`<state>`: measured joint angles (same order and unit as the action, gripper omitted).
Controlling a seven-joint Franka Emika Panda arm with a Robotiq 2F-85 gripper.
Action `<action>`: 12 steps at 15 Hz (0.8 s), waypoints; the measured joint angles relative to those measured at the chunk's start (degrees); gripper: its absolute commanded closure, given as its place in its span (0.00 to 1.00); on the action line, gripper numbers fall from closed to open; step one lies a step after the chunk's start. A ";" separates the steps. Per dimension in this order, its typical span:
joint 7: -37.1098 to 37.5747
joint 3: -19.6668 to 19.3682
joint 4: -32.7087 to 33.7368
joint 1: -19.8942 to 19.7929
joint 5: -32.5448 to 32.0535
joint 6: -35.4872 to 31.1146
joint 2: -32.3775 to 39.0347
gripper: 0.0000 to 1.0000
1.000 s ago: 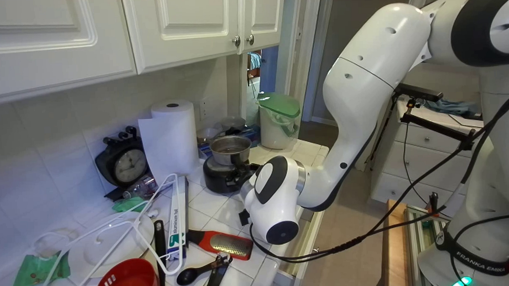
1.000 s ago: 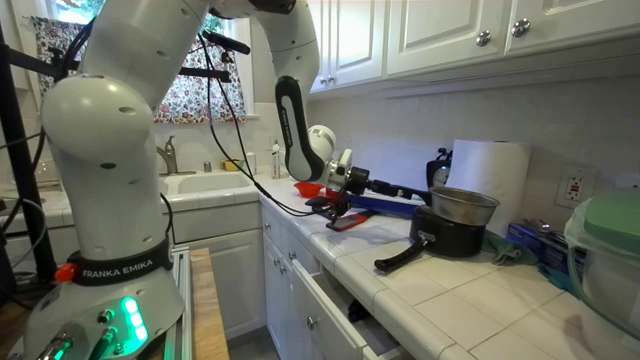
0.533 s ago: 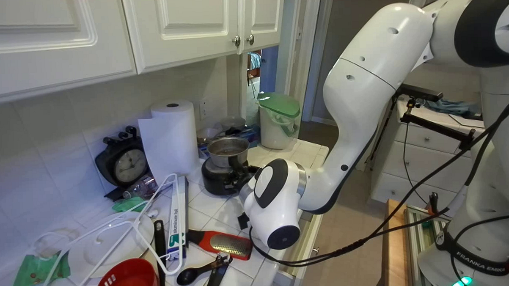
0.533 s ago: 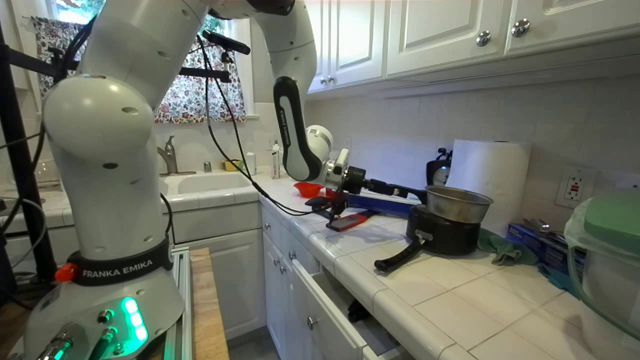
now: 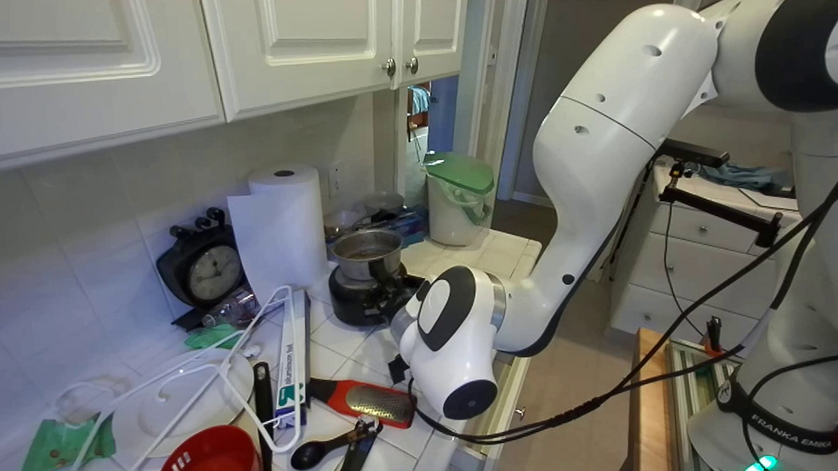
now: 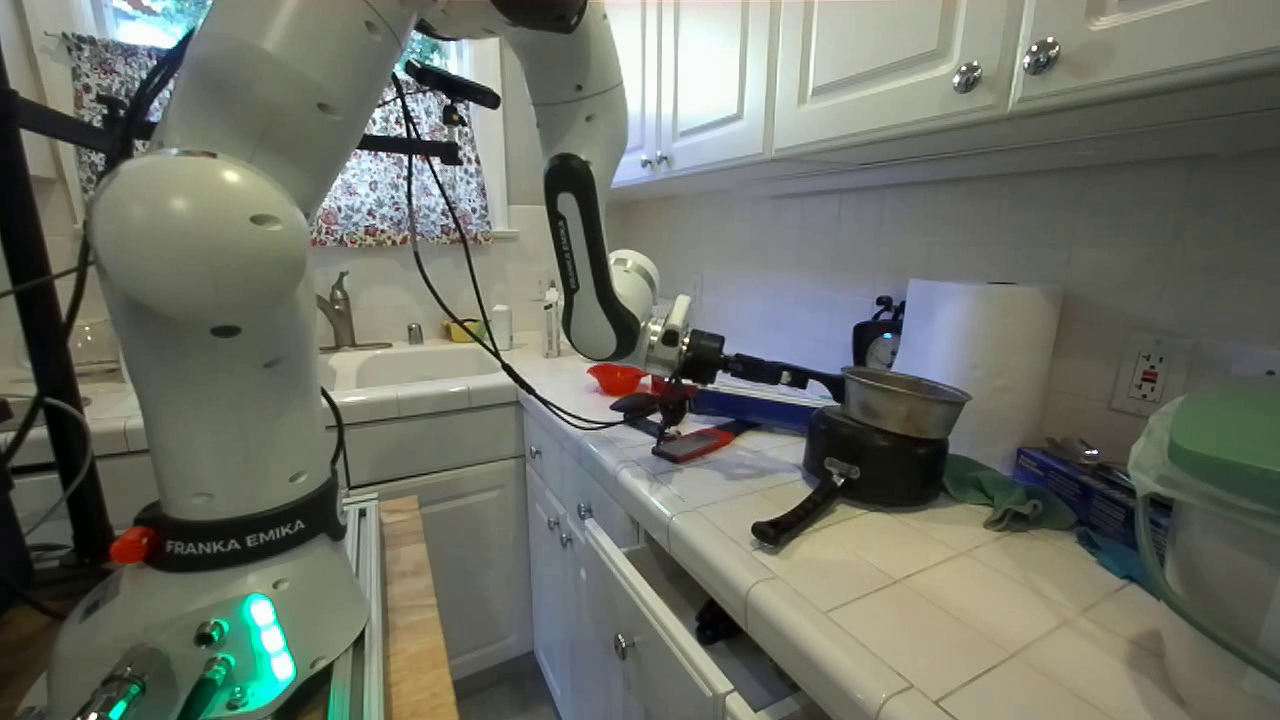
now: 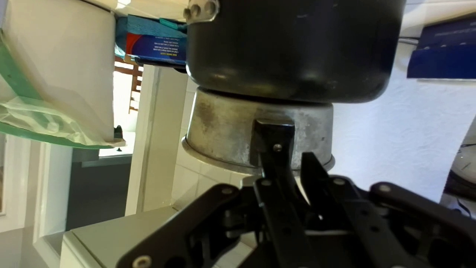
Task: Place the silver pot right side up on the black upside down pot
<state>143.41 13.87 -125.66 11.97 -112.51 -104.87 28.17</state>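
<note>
Gripper (image 7: pixel 290 167) clamped on handle (image 7: pixel 276 134) of silver pot (image 7: pixel 219 128) | right side up, off-centre atop black pot (image 7: pixel 297 48) | white tile (image 6: pixel 860 575) separates black pot from counter edge (image 6: pixel 775 605)

The exterior views face roughly opposite ways along the worktop (image 6: pixel 990 610), toward green-lidded bin (image 5: pixel 450 219) or sink (image 6: pixel 420 370), sharing the silver pot (image 7: pixel 232 130) and black pot (image 7: pixel 293 52), which the upside-down wrist view shows close up.

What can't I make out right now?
Black pot: rim cut off by the wrist view's top edge.
Silver pot: end of its handle hidden by the gripper, wrist view.
Dark item in the open drawer: too shadowed to name in an exterior view.
Dial: too small to read in an exterior view.
</note>
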 measured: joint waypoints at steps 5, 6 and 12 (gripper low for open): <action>0.00 -0.02 -0.01 0.29 -1.27 0.82 0.58 0.99; 0.00 -0.02 -0.01 0.30 -1.30 0.93 0.80 1.00; -0.03 -0.02 -0.01 0.32 -1.34 1.41 1.68 0.80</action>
<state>143.38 13.85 -125.67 12.30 -113.86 -103.46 29.85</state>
